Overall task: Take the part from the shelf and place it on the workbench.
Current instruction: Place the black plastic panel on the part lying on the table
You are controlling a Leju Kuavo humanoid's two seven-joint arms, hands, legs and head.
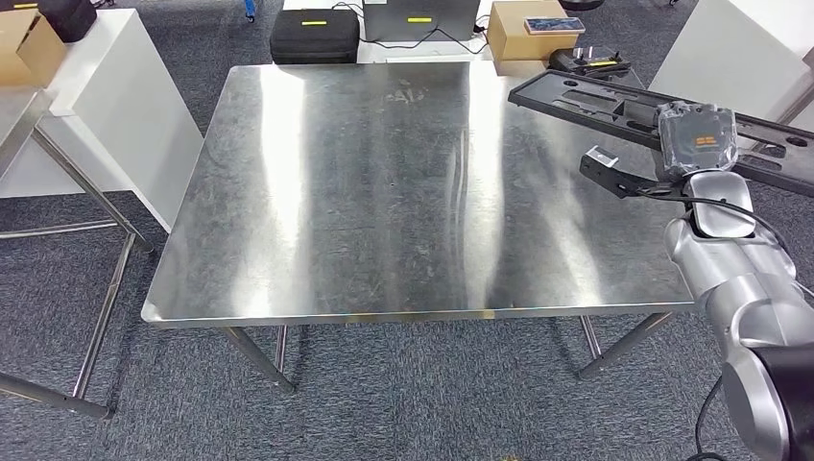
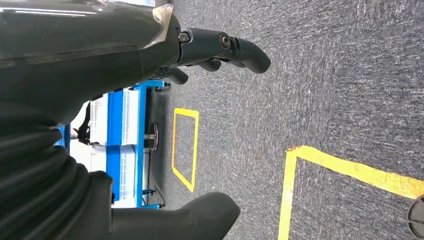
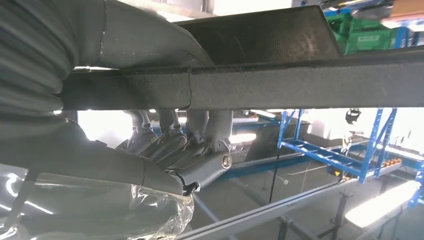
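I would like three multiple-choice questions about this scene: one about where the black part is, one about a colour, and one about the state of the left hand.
1. Where is the long black part?
A. flat in the middle of the workbench
B. over the workbench's right edge, held by the right hand
C. on the floor

2. What colour are the lines on the carpet?
A. yellow
B. red
C. white

3. What is the left hand doing?
A. holding the part
B. pressing on the workbench
C. holding nothing, above the carpet

Answers: 1 B, the right hand grips it at the steel workbench edge. 2 A, the floor lines are yellow. 3 C, the left hand is empty with carpet beyond it.
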